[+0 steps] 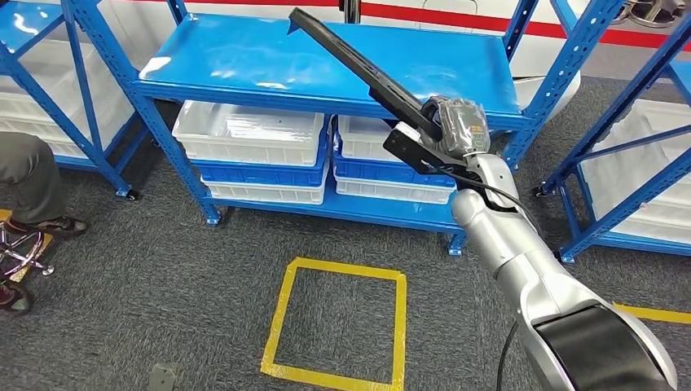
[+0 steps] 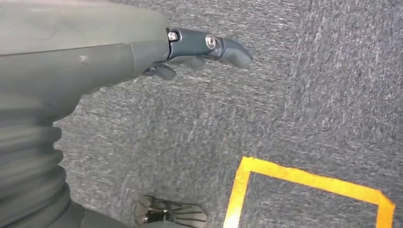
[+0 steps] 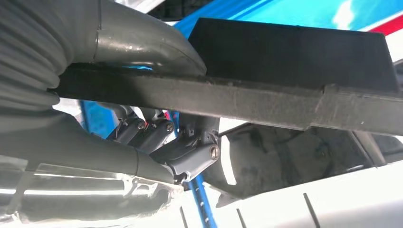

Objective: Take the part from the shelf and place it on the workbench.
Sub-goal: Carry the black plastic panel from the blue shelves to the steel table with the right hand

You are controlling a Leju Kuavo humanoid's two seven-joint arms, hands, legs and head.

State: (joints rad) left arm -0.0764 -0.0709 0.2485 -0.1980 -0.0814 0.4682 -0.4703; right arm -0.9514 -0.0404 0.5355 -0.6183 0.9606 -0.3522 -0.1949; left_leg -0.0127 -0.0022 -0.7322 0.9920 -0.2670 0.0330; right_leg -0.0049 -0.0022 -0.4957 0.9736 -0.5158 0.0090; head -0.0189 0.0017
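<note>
Part point(image 1: 358, 69) in right robot hand point(image 1: 456, 126)

The shelf point(image 1: 326, 61) is bright blue, its bins point(image 1: 248, 130) white. The part point(image 1: 358, 65) looks black; yellow tape point(image 1: 338, 322) squares grey carpet point(image 1: 163, 277).

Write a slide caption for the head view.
Right hand holds the long black part raised over the blue shelf.

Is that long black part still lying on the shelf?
No, lifted off. The right hand grips the black part, tilted above the shelf.
</note>
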